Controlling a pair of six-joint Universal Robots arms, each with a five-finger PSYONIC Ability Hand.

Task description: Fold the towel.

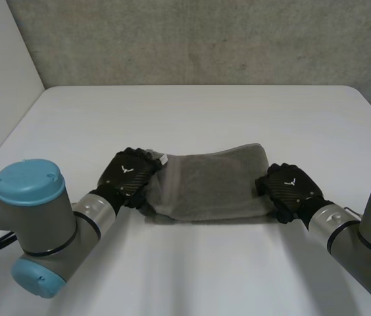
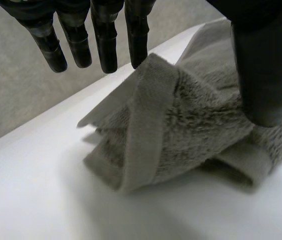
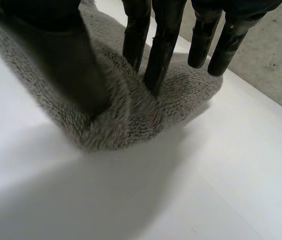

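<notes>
the grey towel (image 1: 212, 184) is seen lying folded near the middle of the white bench (image 1: 198, 112), between the two hands. the left hand (image 1: 129, 174) is set at the towel's left end. its fingers (image 2: 106, 45) are held straight above a turned-up hemmed edge, while its thumb (image 2: 266, 75) is pressed down on the cloth, nothing being gripped. the right hand (image 1: 289, 187) is placed at the right end, where straight fingers (image 3: 161, 55) and the thumb (image 3: 71, 65) are pressed onto the pile, kept apart from each other, so no pinch is made.
</notes>
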